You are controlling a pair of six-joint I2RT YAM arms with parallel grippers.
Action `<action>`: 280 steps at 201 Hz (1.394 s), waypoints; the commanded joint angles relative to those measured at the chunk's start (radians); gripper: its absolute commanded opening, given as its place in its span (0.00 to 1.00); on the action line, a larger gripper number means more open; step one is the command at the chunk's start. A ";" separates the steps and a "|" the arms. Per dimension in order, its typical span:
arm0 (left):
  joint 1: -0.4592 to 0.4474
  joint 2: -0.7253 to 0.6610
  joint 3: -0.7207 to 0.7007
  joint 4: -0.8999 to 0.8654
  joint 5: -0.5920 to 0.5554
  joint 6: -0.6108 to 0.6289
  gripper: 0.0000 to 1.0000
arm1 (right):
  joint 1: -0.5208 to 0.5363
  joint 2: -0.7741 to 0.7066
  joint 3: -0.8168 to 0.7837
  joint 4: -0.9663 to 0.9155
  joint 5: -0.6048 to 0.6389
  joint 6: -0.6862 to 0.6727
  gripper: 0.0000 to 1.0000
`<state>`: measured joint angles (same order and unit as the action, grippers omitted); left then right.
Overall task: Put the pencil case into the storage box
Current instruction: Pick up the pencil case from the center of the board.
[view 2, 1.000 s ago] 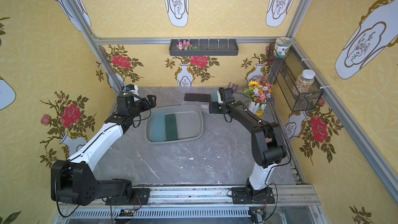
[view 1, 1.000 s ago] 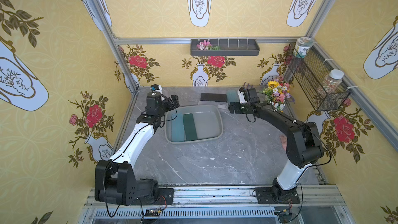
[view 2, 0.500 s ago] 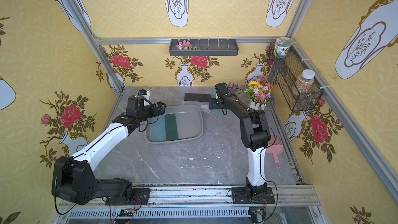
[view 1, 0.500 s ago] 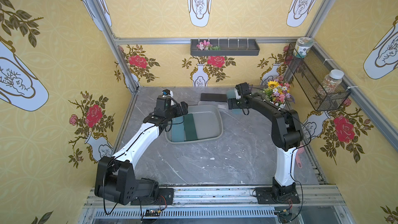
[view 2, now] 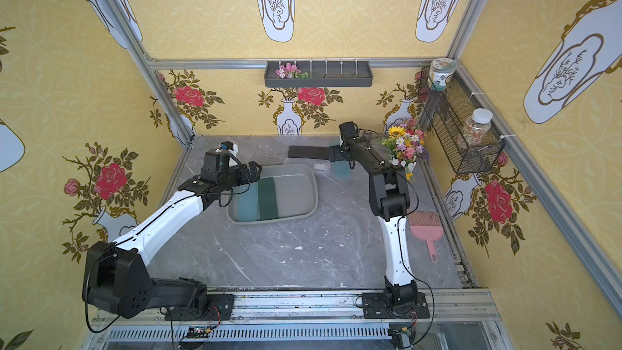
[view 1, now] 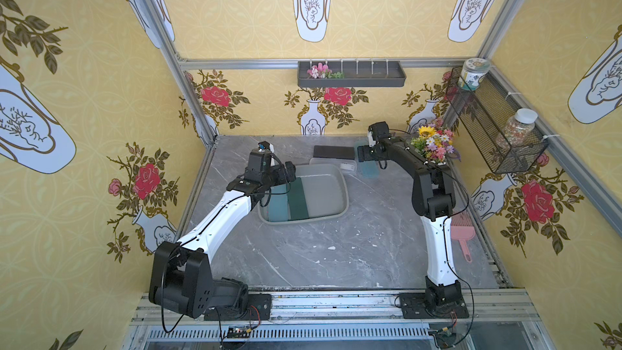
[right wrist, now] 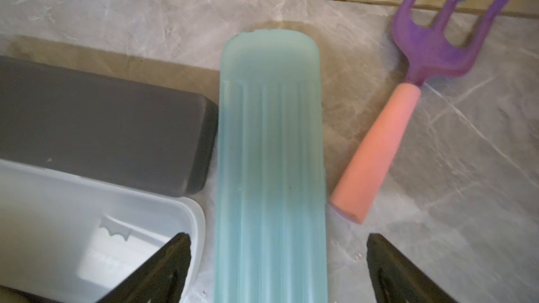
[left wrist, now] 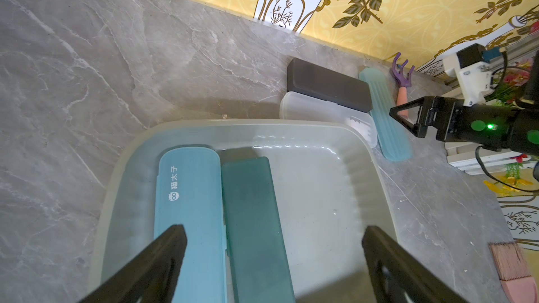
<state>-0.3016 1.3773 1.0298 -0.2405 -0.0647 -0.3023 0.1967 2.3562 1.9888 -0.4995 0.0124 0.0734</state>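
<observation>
We see a grey marble table point(view 1: 319, 257) walled in yellow floral paper point(view 1: 235, 21). The storage box point(view 1: 323, 193) sits mid-table, a light blue case point(left wrist: 186, 214) and a dark green case point(left wrist: 253, 228) side by side inside. Beyond it lies a ribbed pale blue pencil case point(right wrist: 271, 170) — black case point(right wrist: 102, 129) and white case point(right wrist: 73, 228) crowd one side, a garden fork point(right wrist: 379, 153) the other. Both tools are spread and empty: right gripper point(right wrist: 277, 237) over that case, left gripper point(left wrist: 274, 227) over the box.

two pencil cases point(left wrist: 189, 214) in storage box point(left wrist: 360, 176)
</observation>
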 commanded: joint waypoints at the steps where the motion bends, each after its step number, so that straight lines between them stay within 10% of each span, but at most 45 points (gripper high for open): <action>1: -0.001 0.004 0.001 -0.017 -0.006 0.014 1.00 | -0.002 0.027 0.040 -0.002 -0.043 -0.035 0.97; 160: -0.002 0.031 -0.040 0.016 0.002 0.017 1.00 | 0.003 0.126 0.095 -0.069 -0.004 -0.050 1.00; 226: -0.002 0.031 -0.054 0.030 0.013 0.015 1.00 | 0.003 0.133 0.091 -0.122 0.006 -0.055 0.75; 280: -0.003 0.033 -0.071 0.044 0.023 0.011 1.00 | -0.008 0.040 -0.040 -0.048 -0.015 -0.032 0.74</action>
<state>-0.3035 1.4059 0.9699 -0.2283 -0.0563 -0.2943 0.1940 2.4264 1.9858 -0.5407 0.0032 0.0231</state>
